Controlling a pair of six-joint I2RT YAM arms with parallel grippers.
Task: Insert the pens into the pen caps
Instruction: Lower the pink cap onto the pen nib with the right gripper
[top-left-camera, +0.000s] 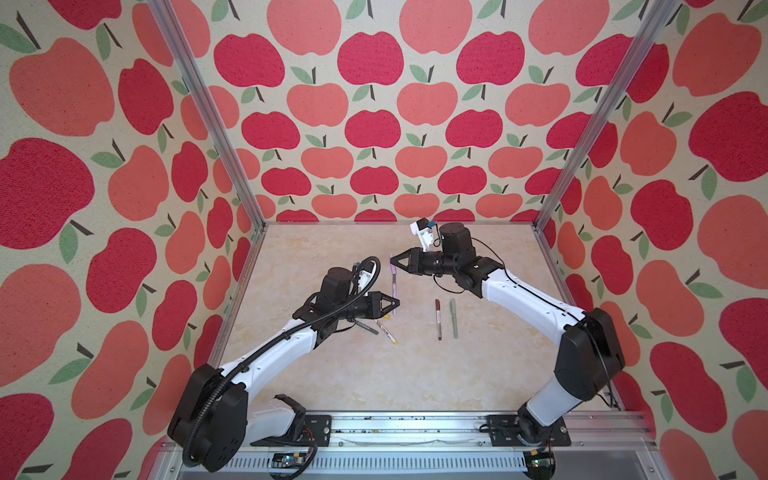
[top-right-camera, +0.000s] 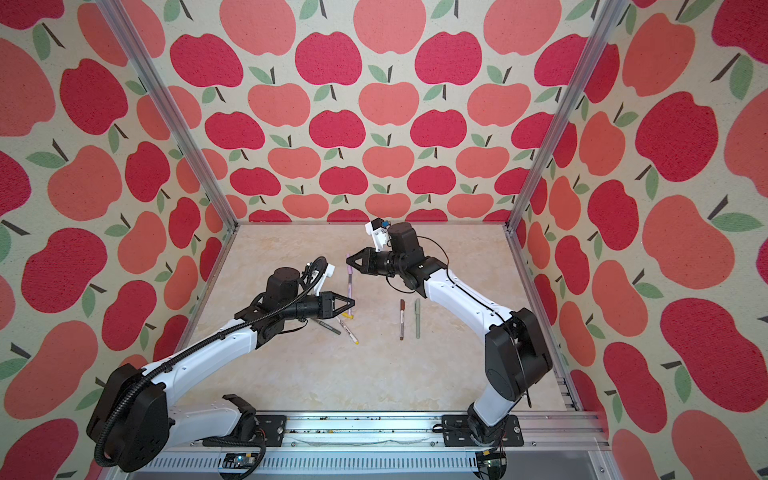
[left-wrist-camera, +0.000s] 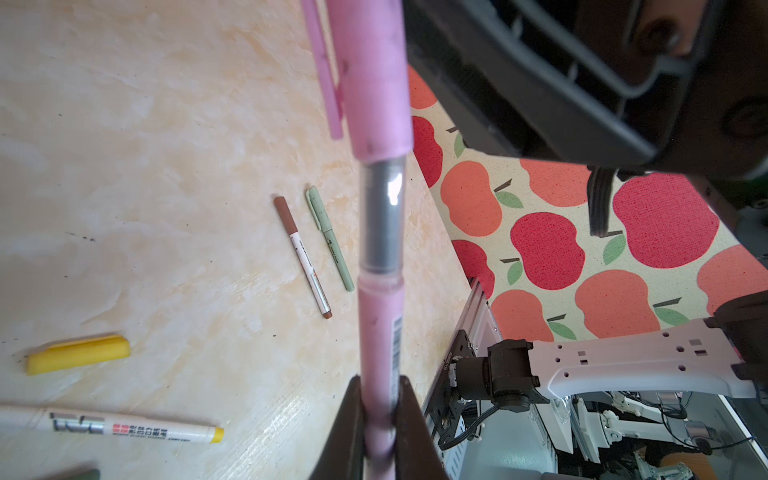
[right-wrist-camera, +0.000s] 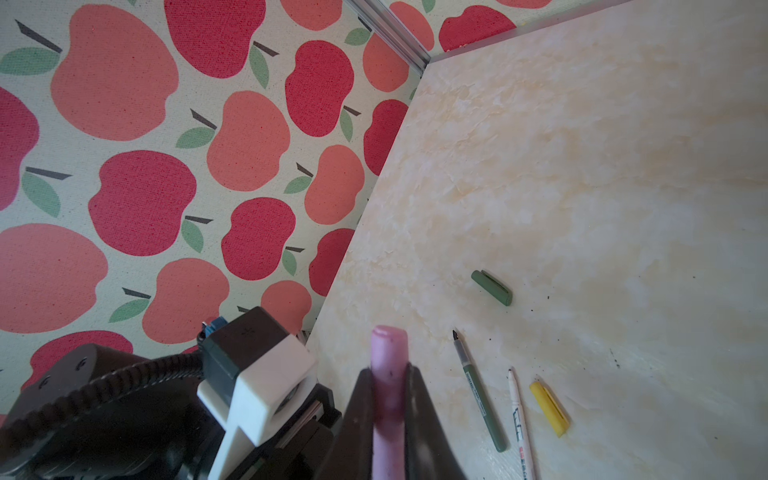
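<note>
My left gripper (left-wrist-camera: 379, 380) is shut on the barrel of the lilac-pink pen (left-wrist-camera: 379, 332). My right gripper (right-wrist-camera: 388, 368) is shut on the lilac-pink cap (right-wrist-camera: 389, 353). In the left wrist view that cap (left-wrist-camera: 376, 83) sits over the pen's tip, and a grey neck shows between cap and barrel. In both top views the pen (top-left-camera: 393, 289) (top-right-camera: 350, 291) spans the two grippers (top-left-camera: 397, 303) (top-left-camera: 392, 259) above the table. A brown pen (top-left-camera: 438, 318) and a sage green pen (top-left-camera: 453, 318) lie capped side by side.
On the marble-look table lie a dark green pen (right-wrist-camera: 480, 399), its dark green cap (right-wrist-camera: 491, 287), a white-and-yellow pen (left-wrist-camera: 112, 426) and a yellow cap (left-wrist-camera: 79, 354), all under or beside my left arm. Apple-print walls close three sides.
</note>
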